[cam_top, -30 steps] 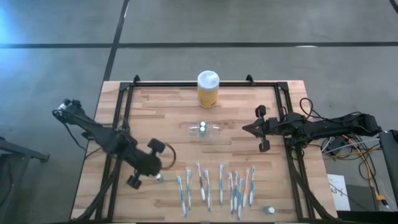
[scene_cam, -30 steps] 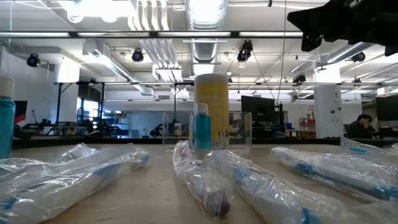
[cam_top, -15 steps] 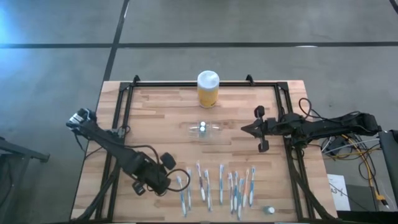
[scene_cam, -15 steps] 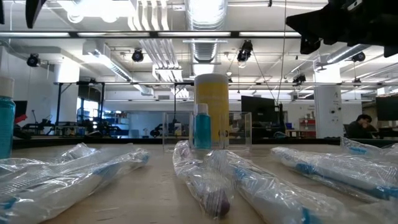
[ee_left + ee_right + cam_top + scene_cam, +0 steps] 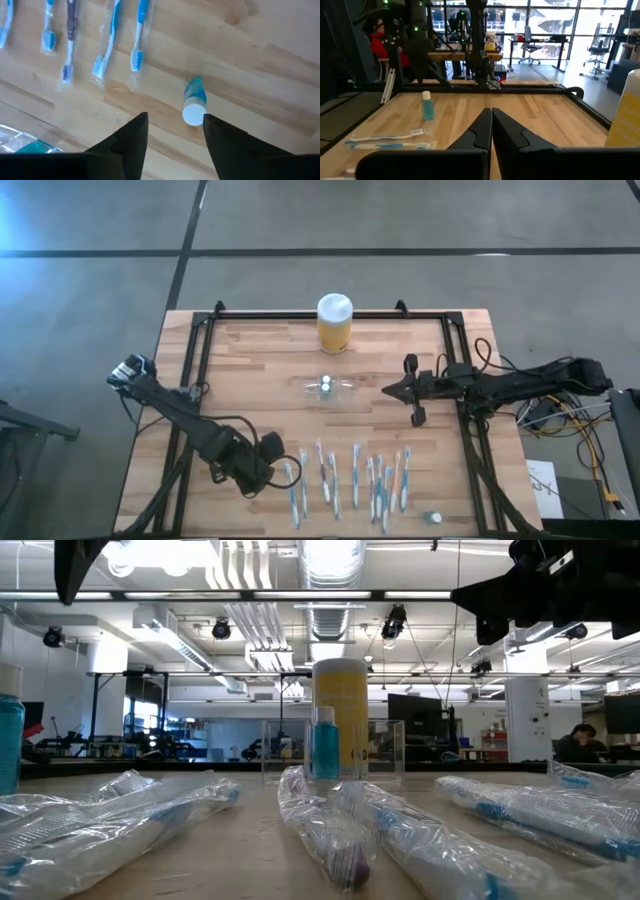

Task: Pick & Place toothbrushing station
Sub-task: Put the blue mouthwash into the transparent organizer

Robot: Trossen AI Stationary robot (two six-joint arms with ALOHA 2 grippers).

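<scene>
The wooden desk [image 5: 250, 370] carries everything, its dark frame running along the edges. The left arm reaches in from the desk's left edge toward the near left part, and the left gripper [image 5: 172, 131] hangs above a small bottle [image 5: 194, 101] with blue contents and a white cap; its fingers [image 5: 131, 137] stand apart, the bottle's cap showing in the gap between them without touching either. The right arm comes in from the right edge, and the right gripper [image 5: 385, 390] hovers to the right of the desk's centre with its fingers [image 5: 481, 127] pressed together, holding nothing.

At the far edge, in the middle, stands a yellow jar [image 5: 334, 323] with a white lid. Nearer, about at the desk's centre, sits the toothbrushing station [image 5: 327, 389], a low clear plastic holder, upright, with a small bottle of blue liquid [image 5: 325, 748] standing in it. The right gripper's tip is near the station but apart from it.

Along the near edge lies a row of wrapped toothbrushes [image 5: 350, 480], side by side in clear plastic sleeves, most with blue handles. Another small white-capped bottle [image 5: 433, 518] lies near the desk's near right corner, just beyond the end of the row.
</scene>
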